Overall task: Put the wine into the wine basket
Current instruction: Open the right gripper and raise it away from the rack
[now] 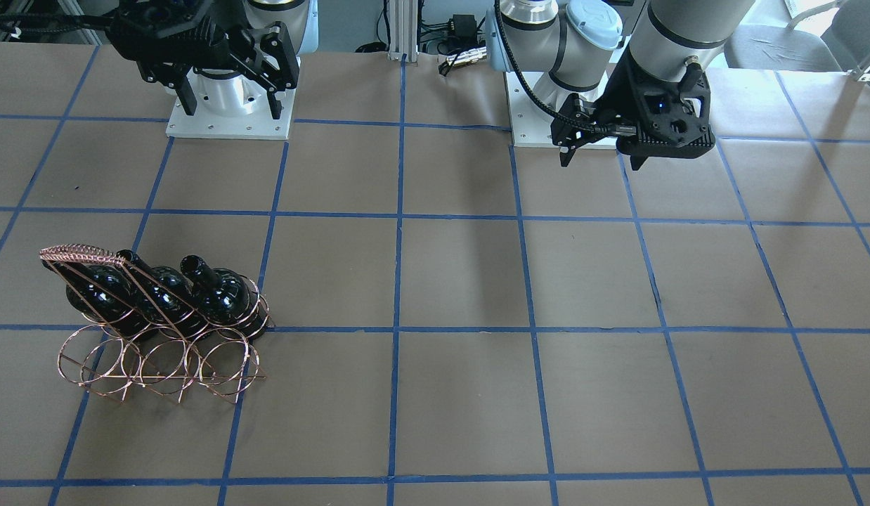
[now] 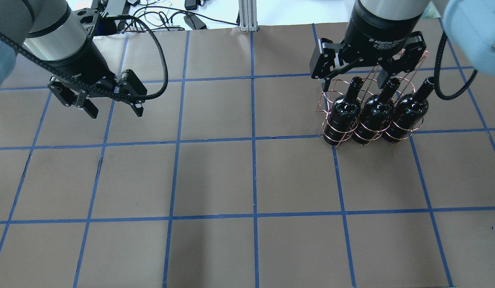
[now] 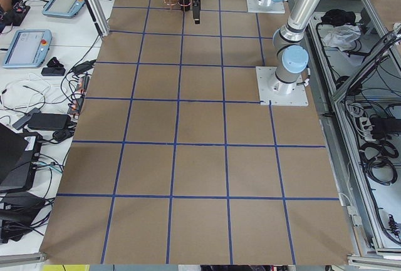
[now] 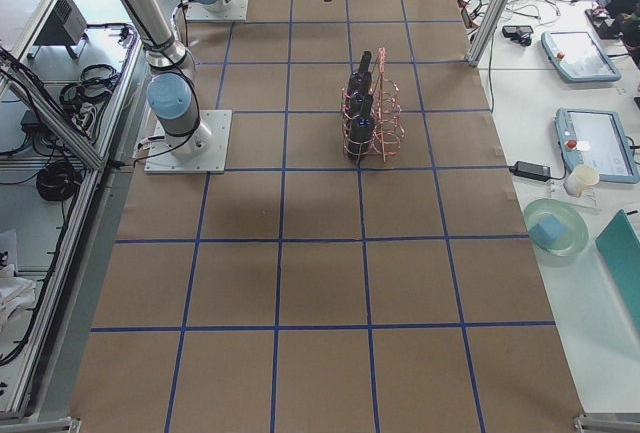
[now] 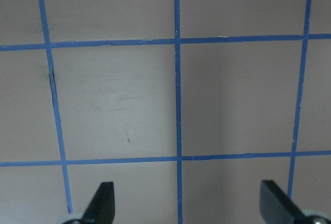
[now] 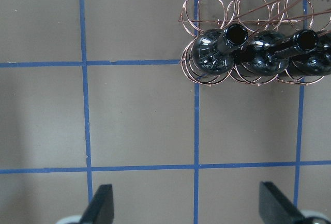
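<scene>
Three wine bottles (image 2: 373, 114) in the wine basket (image 1: 80, 251)
At 2 o'clock on the desk (image 2: 215, 180); left tool (image 2: 114, 112), right tool (image 1: 231, 107) both spread wide.

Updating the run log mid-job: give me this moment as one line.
wine bottles: three in wine basket | left gripper: open, empty | right gripper: open, empty, apart from basket | task: looks done
</scene>
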Robot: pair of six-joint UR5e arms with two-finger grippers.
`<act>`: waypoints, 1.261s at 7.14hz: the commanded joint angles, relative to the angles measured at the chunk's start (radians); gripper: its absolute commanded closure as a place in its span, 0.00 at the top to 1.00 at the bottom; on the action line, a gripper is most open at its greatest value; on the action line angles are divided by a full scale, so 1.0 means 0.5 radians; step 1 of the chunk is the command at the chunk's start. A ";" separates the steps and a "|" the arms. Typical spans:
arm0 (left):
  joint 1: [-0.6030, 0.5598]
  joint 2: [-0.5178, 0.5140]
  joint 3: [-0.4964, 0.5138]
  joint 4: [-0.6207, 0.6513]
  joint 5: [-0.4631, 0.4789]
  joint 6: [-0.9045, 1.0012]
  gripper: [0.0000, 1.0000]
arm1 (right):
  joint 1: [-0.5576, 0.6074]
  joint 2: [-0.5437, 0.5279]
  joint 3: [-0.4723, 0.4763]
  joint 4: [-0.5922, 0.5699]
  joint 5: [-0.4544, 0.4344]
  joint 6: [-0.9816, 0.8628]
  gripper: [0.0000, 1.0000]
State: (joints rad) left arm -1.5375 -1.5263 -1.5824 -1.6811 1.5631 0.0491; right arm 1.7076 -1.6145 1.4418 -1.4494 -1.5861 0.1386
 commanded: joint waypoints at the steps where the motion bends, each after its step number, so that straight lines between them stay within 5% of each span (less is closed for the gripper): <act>1: 0.001 0.000 -0.001 0.003 0.000 0.003 1.00 | -0.135 0.001 0.003 -0.071 0.041 -0.053 1.00; 9: -0.002 0.009 0.005 -0.003 0.009 0.003 1.00 | -0.154 0.106 -0.073 -0.068 -0.034 -0.142 1.00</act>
State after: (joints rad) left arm -1.5385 -1.5223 -1.5801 -1.6824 1.5677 0.0508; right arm 1.6313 -1.5614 1.4042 -1.4832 -1.6042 0.0716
